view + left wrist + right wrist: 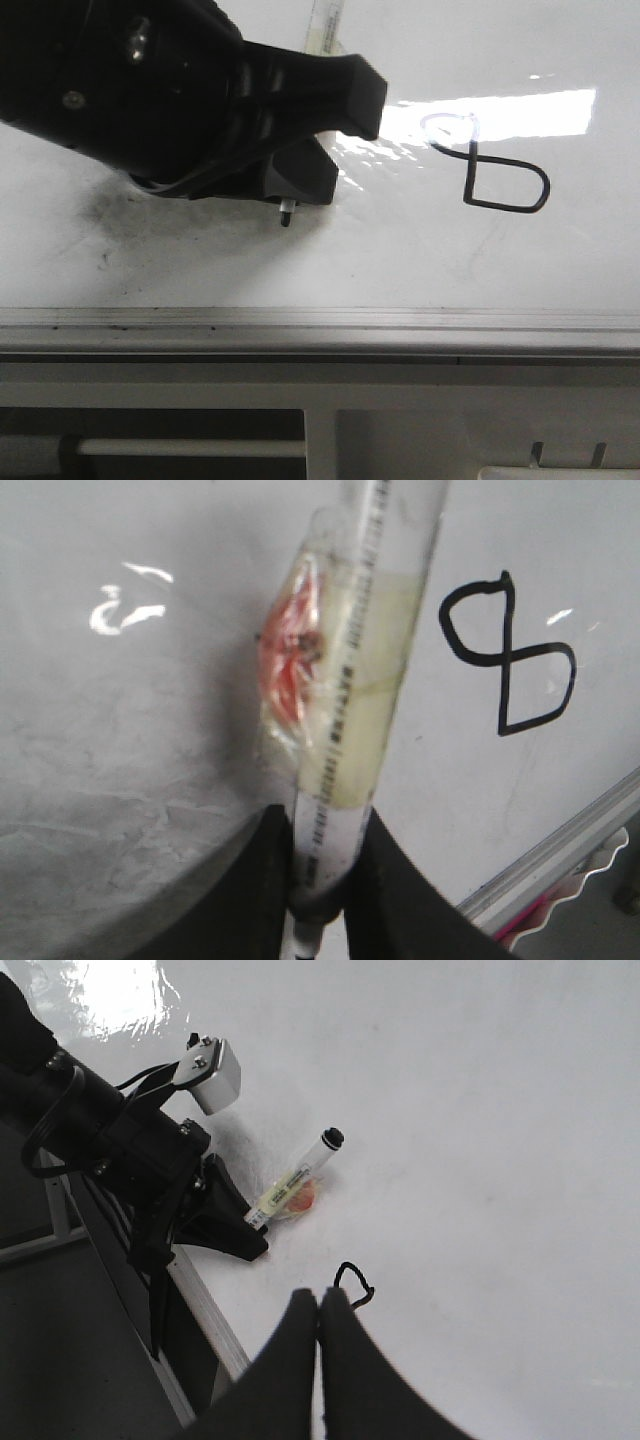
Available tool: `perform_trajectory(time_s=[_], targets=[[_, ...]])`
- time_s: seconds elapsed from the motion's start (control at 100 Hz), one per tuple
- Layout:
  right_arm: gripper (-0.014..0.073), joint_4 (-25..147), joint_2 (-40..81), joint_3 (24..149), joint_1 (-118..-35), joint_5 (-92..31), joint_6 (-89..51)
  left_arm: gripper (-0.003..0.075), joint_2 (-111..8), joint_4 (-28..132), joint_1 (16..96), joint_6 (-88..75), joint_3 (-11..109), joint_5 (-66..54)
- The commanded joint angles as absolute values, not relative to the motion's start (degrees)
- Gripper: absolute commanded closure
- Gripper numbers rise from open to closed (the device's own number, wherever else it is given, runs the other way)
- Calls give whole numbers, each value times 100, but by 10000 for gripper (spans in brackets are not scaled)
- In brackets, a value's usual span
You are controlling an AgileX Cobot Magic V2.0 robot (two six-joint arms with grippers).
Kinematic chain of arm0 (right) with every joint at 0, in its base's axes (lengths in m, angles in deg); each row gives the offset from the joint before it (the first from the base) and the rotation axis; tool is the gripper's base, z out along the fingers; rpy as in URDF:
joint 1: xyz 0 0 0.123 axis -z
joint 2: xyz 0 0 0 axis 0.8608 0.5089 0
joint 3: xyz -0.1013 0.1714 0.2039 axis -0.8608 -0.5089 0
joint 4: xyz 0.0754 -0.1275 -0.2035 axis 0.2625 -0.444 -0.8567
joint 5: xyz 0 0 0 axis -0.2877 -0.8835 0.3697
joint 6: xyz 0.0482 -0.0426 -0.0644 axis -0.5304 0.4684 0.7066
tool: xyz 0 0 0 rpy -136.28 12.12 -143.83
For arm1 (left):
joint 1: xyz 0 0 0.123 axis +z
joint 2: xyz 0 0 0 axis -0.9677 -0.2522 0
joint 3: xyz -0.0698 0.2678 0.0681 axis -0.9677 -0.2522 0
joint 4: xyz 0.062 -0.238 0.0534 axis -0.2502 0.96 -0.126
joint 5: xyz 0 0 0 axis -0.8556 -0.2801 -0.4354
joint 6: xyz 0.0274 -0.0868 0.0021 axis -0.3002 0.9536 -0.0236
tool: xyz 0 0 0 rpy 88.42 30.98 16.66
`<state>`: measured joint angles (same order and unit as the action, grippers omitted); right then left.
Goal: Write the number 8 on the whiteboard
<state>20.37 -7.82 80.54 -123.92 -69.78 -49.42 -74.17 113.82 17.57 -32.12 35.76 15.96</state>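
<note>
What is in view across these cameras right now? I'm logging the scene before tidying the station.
number 8: one, black line, drawn on the board, to the right of the left arm in the front view.
marker: one, clear-white barrel with yellowish label and a red patch, clamped in the left tool.
whiteboard: one, glossy white, smudged grey, lying flat under both arms.
edge rail: one, grey metal, along the board's near edge.
left tool: black, shut on the marker.
right tool: black, fingers together, holding nothing, above the board near the 8.
</note>
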Motion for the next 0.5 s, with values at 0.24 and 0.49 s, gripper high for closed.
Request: perform_trajectory(time_s=[0.24,0.49], targets=[[645,1822,-721,8211,-12397,-6386,-4969,722,-7360,11842,2372,-3166,3721,1670],[645,1891,-721,8211,-12397,-6386,-4969,458,-7360,11989,2500,-3166,3721,1638]])
